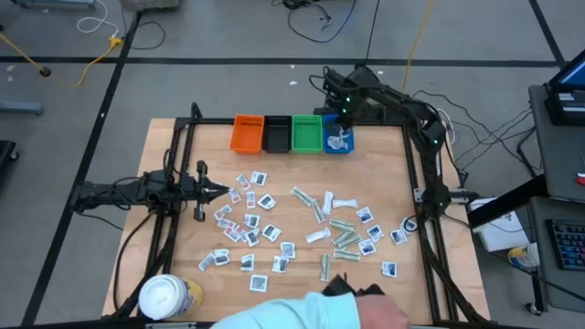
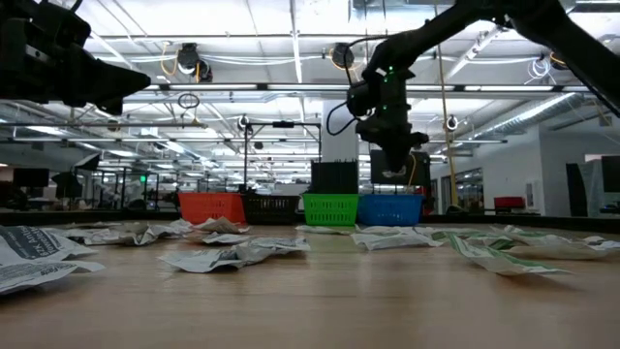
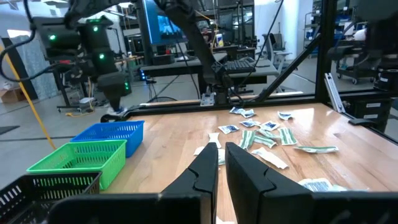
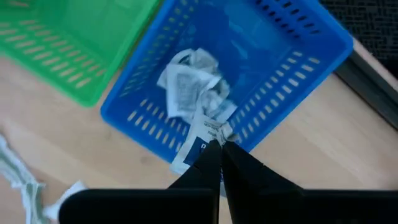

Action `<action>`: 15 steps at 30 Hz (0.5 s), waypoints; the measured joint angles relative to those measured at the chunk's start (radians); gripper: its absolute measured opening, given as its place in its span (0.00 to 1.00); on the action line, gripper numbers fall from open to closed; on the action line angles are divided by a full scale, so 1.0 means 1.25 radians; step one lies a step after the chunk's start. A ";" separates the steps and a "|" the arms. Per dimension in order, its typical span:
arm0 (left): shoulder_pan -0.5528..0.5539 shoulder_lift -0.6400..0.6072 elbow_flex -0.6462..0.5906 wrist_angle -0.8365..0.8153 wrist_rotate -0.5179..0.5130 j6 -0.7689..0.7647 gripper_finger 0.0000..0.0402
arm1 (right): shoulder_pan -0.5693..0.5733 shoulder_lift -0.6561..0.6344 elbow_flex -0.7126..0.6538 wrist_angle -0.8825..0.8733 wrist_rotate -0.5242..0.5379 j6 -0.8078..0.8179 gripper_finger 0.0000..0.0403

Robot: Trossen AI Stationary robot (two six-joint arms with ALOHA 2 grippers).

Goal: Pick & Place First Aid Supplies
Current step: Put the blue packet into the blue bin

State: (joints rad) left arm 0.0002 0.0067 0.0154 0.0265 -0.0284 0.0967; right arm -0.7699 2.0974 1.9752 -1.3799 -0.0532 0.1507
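White sachets and pale green strip wrappers, the first aid supplies (image 1: 302,228), lie flat and scattered over the wooden table. A few crumpled white packets (image 4: 189,84) lie inside the blue bin (image 4: 267,56), which stands at the far edge (image 1: 337,143). My right gripper (image 4: 219,144) hangs above that bin (image 2: 391,167), pointing down, shut on a white sachet with blue print (image 4: 198,148). My left gripper (image 3: 222,155) waits level at the table's left side (image 1: 216,190), its fingers shut but for a thin slit, holding nothing. My right gripper pinches the blue-printed sachet by its upper end (image 4: 214,134) between its two fingertips, coming from above and pointing down. The sachet hangs below the fingers, lifted clear, over the blue bin's wall nearest the table's middle.
Orange (image 1: 247,133), black (image 1: 276,133) and green (image 1: 306,133) bins stand in a row left of the blue one. A white-lidded yellow tub (image 1: 169,297) sits at the near left corner. A person's pale sleeve (image 1: 302,313) reaches in at the near edge.
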 joint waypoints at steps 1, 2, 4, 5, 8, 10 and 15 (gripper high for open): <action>0.000 0.000 0.000 0.000 0.000 0.000 0.09 | -0.001 0.008 0.001 0.006 0.000 0.006 0.00; 0.000 0.000 0.000 0.000 0.000 0.000 0.09 | -0.001 0.016 0.000 0.011 0.000 0.008 0.00; 0.000 0.000 0.000 0.000 0.000 0.000 0.09 | 0.002 0.028 -0.009 0.028 -0.001 0.009 0.00; 0.000 0.000 0.000 0.000 0.000 0.000 0.09 | 0.004 0.032 -0.016 0.043 0.000 0.004 0.00; 0.000 0.000 0.000 0.000 0.000 0.000 0.09 | 0.011 0.037 -0.046 0.090 0.019 -0.010 0.00; 0.000 0.000 0.000 0.000 0.000 0.000 0.09 | 0.015 0.037 -0.068 0.122 0.037 -0.011 0.00; 0.000 0.000 0.000 0.000 0.000 0.000 0.09 | 0.021 0.037 -0.115 0.156 0.042 -0.026 0.02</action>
State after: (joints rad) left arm 0.0002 0.0066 0.0154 0.0265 -0.0281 0.0963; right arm -0.7431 2.1441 1.8309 -1.1850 -0.0006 0.1187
